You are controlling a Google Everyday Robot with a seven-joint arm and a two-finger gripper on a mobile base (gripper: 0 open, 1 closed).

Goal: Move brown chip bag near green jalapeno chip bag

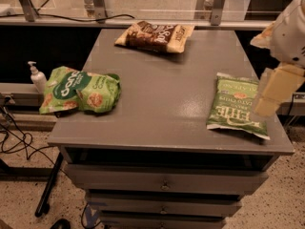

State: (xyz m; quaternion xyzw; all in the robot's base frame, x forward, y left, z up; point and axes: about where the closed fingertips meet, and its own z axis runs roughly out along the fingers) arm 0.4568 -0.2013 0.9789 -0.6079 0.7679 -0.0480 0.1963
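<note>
Grey table (162,99), top bare at centre. Drawers (164,181) stacked below, small knob on each front.

Puffy light-green bag (78,89) lies at the left edge, its end overhanging the top. Dark-green round logo, cracker pictures.

White pump bottle (37,78) stands upright on a ledge just left of that bag.

Black cables (14,142) loop over the speckled floor (19,199), lower left. A black cord (71,18) runs along the pale sill behind. Metal posts (97,1) rise from it.
</note>
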